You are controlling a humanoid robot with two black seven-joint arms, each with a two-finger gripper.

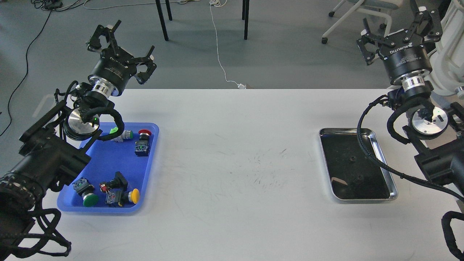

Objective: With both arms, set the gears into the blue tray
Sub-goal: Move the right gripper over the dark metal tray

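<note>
The wide white worktop (232,152), scuffed with fine dark marks near its middle, fills most of the view; beyond its far edge lies grey floor with black chair legs, a white cable and loose black cords. The left black jointed arm (54,156) enters from the near left corner, and its thick links hide the left part of the shallow blue plastic tray (148,159). The right black jointed arm (431,145) is cut off by the right edge, and one of its cables crosses the shiny silver metal tray (393,192). Both arms reach up and away, wrists raised above the worktop's far edge. The left tool (121,45) has its fingers spread wide, holding nothing. The right tool (398,30) likewise stands splayed and empty. Coloured push-button switches (108,192) lie in the blue tray. Two tiny black toothed gears (351,158) rest well apart on the silver tray's dark bottom, hard to make out.
</note>
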